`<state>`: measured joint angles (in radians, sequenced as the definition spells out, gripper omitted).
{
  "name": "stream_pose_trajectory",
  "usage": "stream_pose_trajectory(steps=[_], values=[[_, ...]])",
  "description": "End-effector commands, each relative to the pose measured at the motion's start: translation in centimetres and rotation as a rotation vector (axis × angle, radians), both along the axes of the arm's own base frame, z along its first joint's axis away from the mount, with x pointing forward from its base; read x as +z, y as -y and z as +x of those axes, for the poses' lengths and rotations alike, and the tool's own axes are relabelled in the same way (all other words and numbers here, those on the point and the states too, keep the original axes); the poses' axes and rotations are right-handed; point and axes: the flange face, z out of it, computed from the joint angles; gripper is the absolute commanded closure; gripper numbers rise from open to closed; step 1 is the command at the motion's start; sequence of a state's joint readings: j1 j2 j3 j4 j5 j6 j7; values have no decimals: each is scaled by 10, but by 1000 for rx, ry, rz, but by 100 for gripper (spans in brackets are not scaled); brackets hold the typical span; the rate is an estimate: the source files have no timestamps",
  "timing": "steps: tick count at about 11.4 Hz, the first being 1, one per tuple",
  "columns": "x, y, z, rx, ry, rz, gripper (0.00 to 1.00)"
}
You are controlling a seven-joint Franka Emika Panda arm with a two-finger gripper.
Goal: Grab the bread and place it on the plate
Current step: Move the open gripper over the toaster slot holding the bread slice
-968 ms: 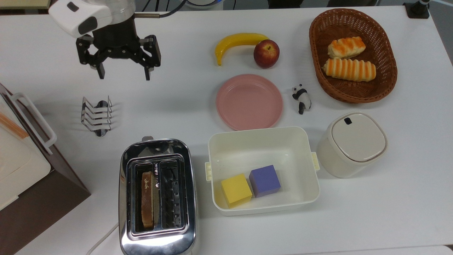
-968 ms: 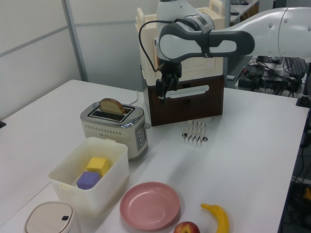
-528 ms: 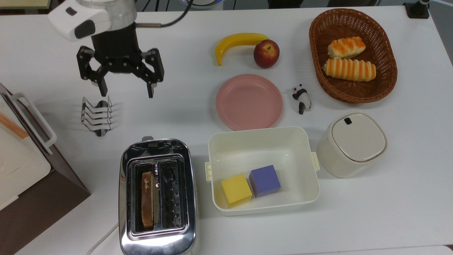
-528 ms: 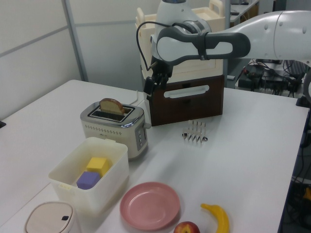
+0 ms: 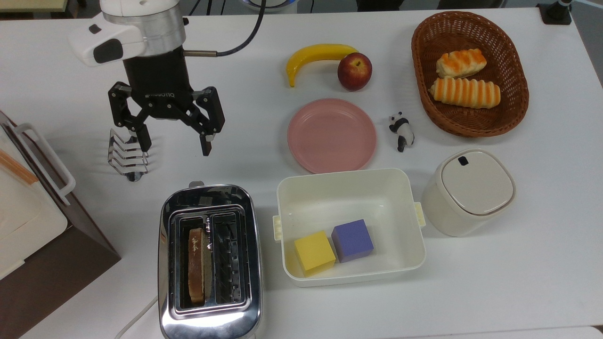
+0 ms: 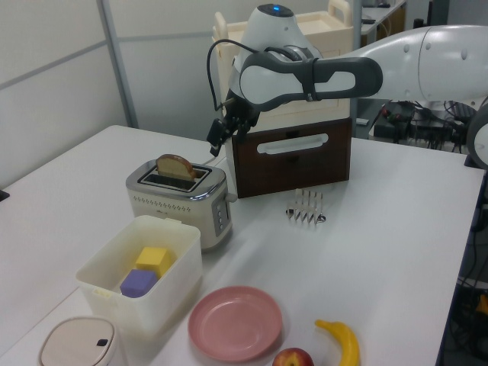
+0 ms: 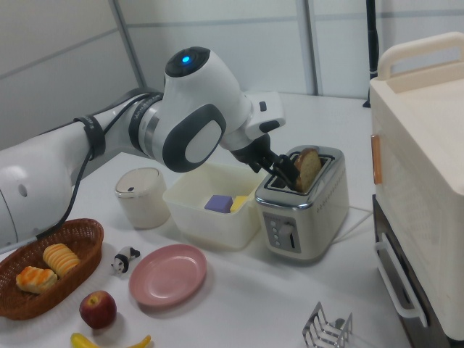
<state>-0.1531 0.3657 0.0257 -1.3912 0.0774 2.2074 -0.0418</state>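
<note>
Bread [image 5: 196,266] stands upright in the toaster [image 5: 209,261] at the top view's lower left, its crust poking out of one slot. The gripper [image 5: 174,145], jaws spread wide and empty, has slid down the frame from the upper left toward the toaster, suggesting the reach is under way; the plate [image 5: 331,135] waits bare at centre.

Flat light-brown bread slice [image 5: 196,265] stands in chrome toaster [image 5: 209,263]: lower part hidden in slot. Toaster's near end cut by top view's bottom edge. Brown-and-cream cabinet [image 5: 28,221] cut by top view's left edge. In left view, red apple [image 6: 293,358] and cream lidded canister [image 6: 78,343] cut at bottom edge. In right view, black gripper [image 7: 284,169] overlaps toaster; yellow banana [image 7: 109,341] cut at bottom edge.
</note>
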Motion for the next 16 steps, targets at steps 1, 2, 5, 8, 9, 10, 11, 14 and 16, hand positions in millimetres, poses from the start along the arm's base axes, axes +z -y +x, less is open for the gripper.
stream_pose_trajectory(steps=[1, 2, 5, 8, 9, 10, 11, 14, 16], values=[[-13, -8, 8, -31, 30, 30, 0], [-14, -13, 13, -33, 68, 34, 0], [-32, -13, 28, -58, 139, 36, 0], [-44, -23, 40, -76, 226, 46, 0], [-49, -28, 43, -85, 247, 53, 0], [-56, -28, 47, -86, 261, 51, 0], [-60, -29, 50, -87, 282, 50, 0], [-79, -39, 59, -81, 341, 49, 0], [-89, -42, 61, -75, 341, 46, 7]])
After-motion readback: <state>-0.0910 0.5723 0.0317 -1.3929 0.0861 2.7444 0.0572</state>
